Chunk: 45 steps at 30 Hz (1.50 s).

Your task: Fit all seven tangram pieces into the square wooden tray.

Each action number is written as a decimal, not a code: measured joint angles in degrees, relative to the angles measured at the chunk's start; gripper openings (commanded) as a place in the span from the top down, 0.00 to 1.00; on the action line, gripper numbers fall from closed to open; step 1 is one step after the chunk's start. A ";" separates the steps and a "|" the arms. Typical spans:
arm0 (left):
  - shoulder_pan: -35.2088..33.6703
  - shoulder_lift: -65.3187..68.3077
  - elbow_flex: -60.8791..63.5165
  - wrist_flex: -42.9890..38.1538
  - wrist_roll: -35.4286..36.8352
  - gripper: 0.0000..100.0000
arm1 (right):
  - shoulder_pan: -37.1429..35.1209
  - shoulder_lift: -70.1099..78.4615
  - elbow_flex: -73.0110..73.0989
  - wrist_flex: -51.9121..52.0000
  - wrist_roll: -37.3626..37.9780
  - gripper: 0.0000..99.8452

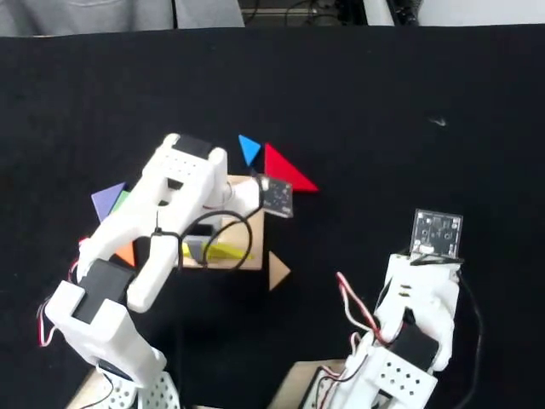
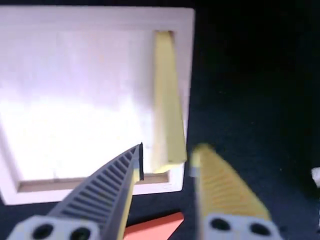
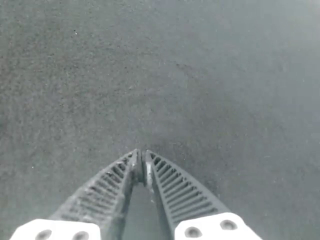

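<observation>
The tray sits left of centre in the high view, mostly under the left arm. One piece is in it: the yellow piece, near the tray's lower edge in that view. In the left wrist view the yellow piece runs along one inner wall of the tray. It looks tilted against that wall rather than flat, though I cannot be sure. The rest of the tray floor is bare.

The left gripper hangs over the near end of the yellow piece with its fingers apart, one to each side. A narrow gap shows at each fingertip.

Six pieces lie outside on the table. The blue triangle and the red triangle lie just above the tray's upper right corner. The tan triangle is just beside its lower right corner. The purple piece and the green piece touch each other to the upper left. The orange piece lies at the tray's left, partly under the arm.

The right gripper hangs over bare table at the lower right, its fingers together on nothing.

As I judge it, the task is barely begun. One of seven pieces is in, perhaps not yet seated flat, and six are left to fetch.
</observation>
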 measured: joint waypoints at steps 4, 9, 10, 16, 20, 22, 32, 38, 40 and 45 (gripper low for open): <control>0.00 0.00 -2.02 0.09 0.35 0.79 | 0.00 0.00 0.00 0.00 0.00 0.99; 0.00 0.00 -3.69 -2.20 0.62 0.79 | 0.00 0.00 0.00 0.00 0.00 0.99; 0.00 0.00 -3.69 -3.08 0.62 0.79 | 0.00 0.00 0.00 0.00 0.00 0.99; -1.14 0.00 -4.13 -4.31 0.62 0.79 | 0.00 0.00 0.00 0.00 0.00 0.99; -2.11 0.00 -7.03 -4.40 0.62 0.79 | 0.00 0.00 0.00 0.00 0.00 0.99; -3.16 0.26 -9.05 -5.10 0.88 0.79 | 0.00 0.00 0.00 0.00 0.00 0.99; -4.04 6.77 -4.22 -27.60 15.38 0.79 | 0.00 0.00 0.00 0.00 0.00 0.99; -5.19 7.30 -2.99 -28.66 14.07 0.79 | 0.00 0.00 0.00 0.00 0.00 0.99; -5.45 7.30 -2.99 -28.66 14.07 0.79 | 0.00 0.00 0.00 0.00 0.00 0.99; -5.27 7.12 0.79 -29.10 13.63 0.79 | 0.00 0.00 0.00 0.00 0.00 0.99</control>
